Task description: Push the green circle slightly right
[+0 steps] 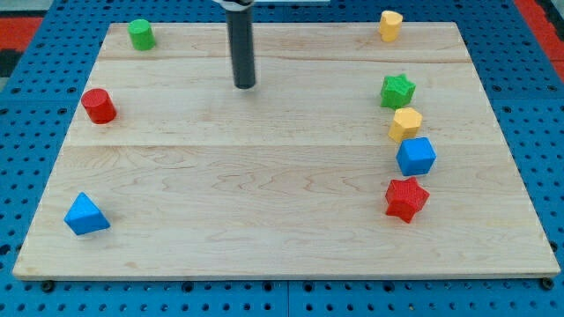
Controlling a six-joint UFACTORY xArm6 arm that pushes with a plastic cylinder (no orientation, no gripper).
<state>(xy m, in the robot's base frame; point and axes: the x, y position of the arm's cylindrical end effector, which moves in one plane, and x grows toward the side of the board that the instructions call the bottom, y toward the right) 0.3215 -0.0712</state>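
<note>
The green circle [140,34], a short green cylinder, stands near the top left corner of the wooden board [264,194]. My tip [244,86] is the lower end of the dark rod, which comes down from the view's top middle. The tip is to the right of the green circle and a little below it, well apart from it. No block touches the tip.
A red cylinder [99,106] stands at the left edge and a blue triangle block [85,215] at the bottom left. On the right are a yellow block [390,25], a green star [397,91], a yellow hexagon [405,124], a blue cube [416,157] and a red star [405,199].
</note>
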